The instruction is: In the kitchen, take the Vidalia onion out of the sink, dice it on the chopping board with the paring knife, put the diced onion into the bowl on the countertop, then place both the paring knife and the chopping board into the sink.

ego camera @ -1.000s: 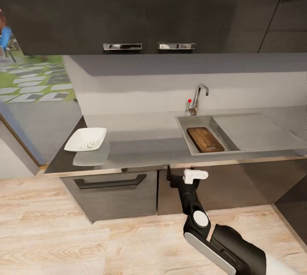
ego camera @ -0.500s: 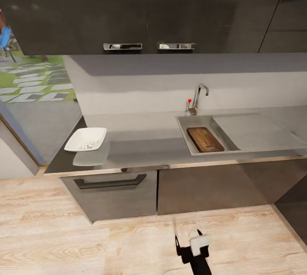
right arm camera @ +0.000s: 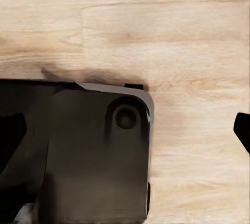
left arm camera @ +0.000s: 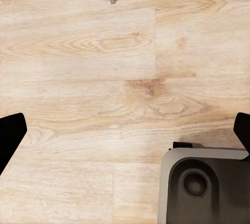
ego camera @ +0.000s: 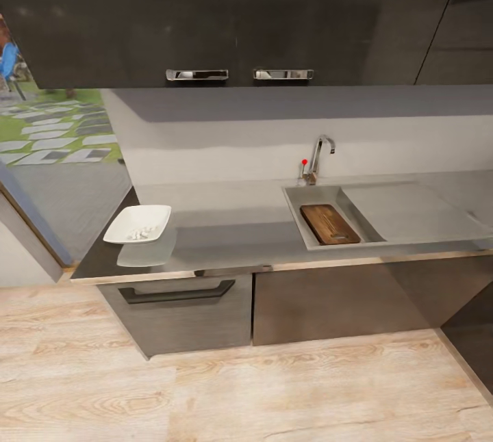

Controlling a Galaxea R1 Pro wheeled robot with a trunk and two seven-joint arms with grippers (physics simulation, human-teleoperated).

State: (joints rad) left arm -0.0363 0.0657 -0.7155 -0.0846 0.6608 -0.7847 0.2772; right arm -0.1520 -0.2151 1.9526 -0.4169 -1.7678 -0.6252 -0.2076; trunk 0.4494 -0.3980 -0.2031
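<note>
The chopping board (ego camera: 330, 224) lay inside the sink (ego camera: 299, 213); the bowl (ego camera: 137, 224) — holding diced onion (ego camera: 142, 232) — sat on the tabletop (ego camera: 226, 237). Both wrist views showed spread fingers (left arm camera: 9, 136) (right arm camera: 242, 129) gripping nothing.

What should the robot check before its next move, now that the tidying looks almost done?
1. Dark brown wooden chopping board lying inside the stainless steel sink: ok.
2. White squarish bowl on the glossy grey countertop, pale diced pieces inside: ok.
3. Paring knife in the sink: cannot tell.
4. Left gripper open and empty, over the wood floor: ok.
5. Right gripper open and empty: ok.
</note>
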